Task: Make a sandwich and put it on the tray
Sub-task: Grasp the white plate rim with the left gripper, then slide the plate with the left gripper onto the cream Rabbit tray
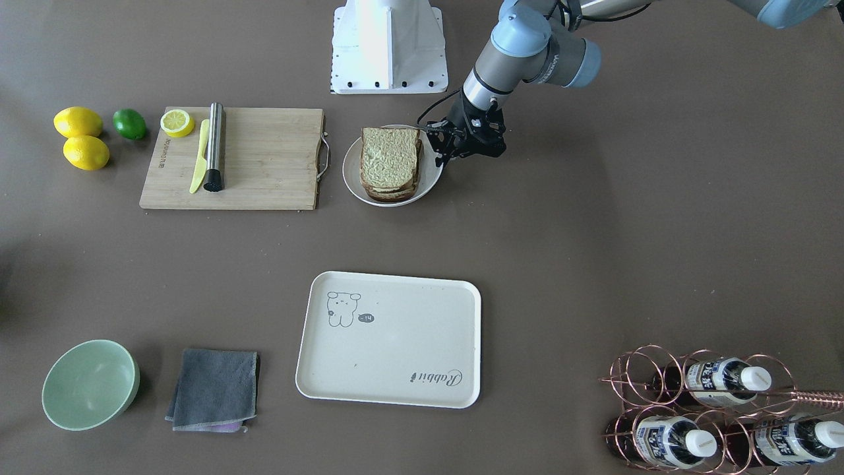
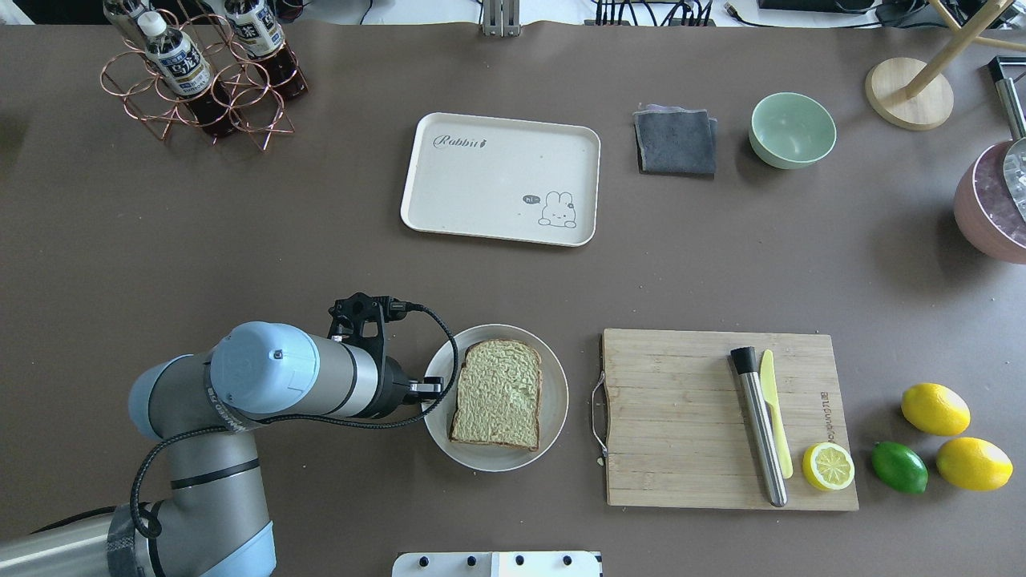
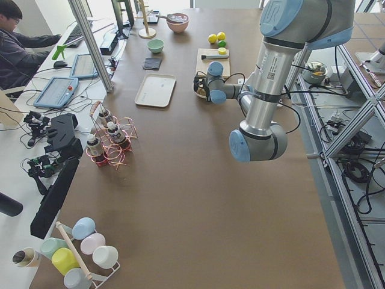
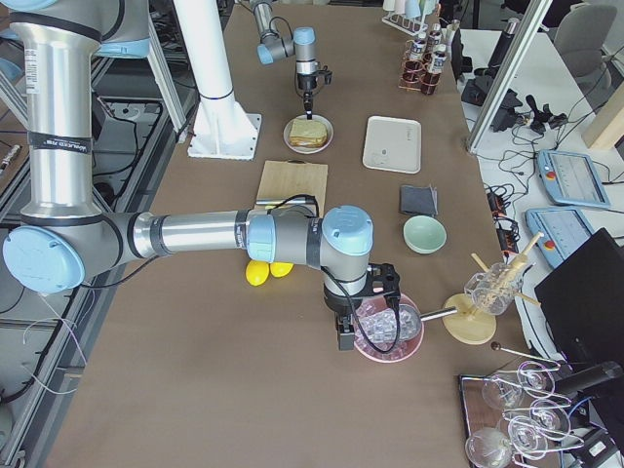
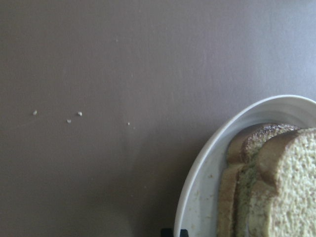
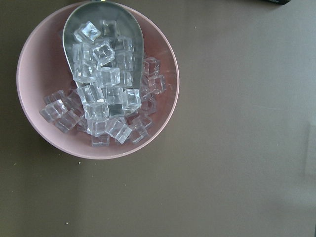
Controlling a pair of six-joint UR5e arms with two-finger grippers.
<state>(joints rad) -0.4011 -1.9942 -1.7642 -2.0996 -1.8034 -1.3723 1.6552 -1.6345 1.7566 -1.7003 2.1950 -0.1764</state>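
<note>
The sandwich (image 2: 497, 393), a stack of square bread slices with dark crust and pale green faces, lies on a round white plate (image 2: 553, 417) near the robot; it also shows in the front view (image 1: 389, 161). No egg shows. My left gripper (image 1: 443, 158) hangs at the plate's rim beside the stack, its fingers close together and pinching the rim. The left wrist view shows the plate rim (image 5: 197, 197) and bread (image 5: 281, 187). The cream tray (image 2: 489, 184) lies bare beyond the plate. My right gripper (image 4: 349, 336) shows only in the exterior right view, over a pink bowl; it is wide open and empty.
A wooden cutting board (image 2: 681, 417) with a steel rod, yellow knife and lemon half lies right of the plate. Lemons and a lime (image 2: 899, 466) lie beyond it. A green bowl (image 2: 792, 130), grey cloth (image 2: 675, 143), bottle rack (image 2: 200, 80) and pink ice bowl (image 6: 98, 84) stand around.
</note>
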